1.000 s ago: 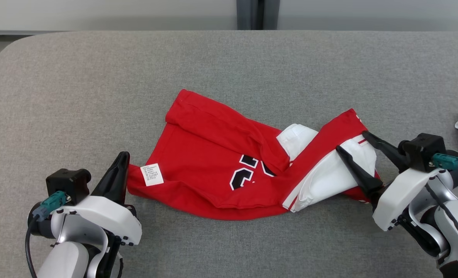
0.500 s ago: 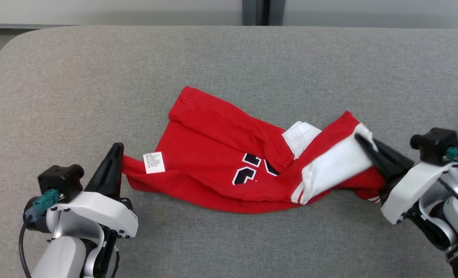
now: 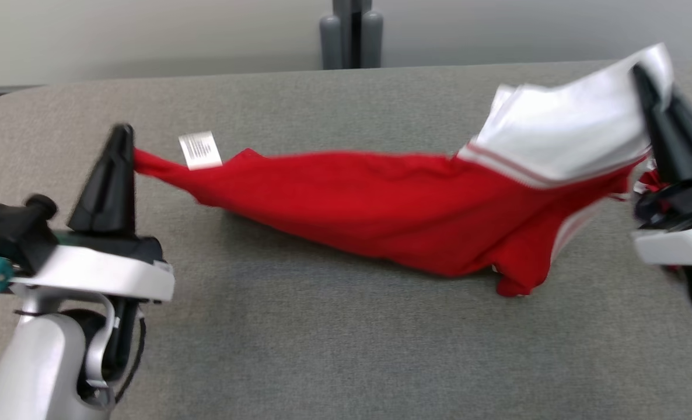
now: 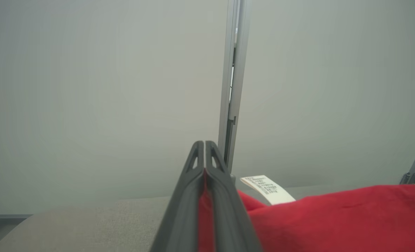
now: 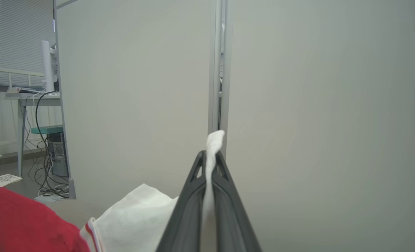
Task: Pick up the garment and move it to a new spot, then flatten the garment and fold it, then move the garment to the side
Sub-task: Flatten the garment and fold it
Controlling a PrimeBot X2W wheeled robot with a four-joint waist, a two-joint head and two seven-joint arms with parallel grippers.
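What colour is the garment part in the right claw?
White; the garment is mostly red elsewhere. Best in right wrist view.

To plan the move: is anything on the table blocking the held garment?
Nothing visible blocks it. The left pincer and right pincer grip the red and white jersey garment over the grey fabric table.

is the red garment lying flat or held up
Held up, not flat: the garment hangs stretched between the left claw and right claw, sagging toward the table.
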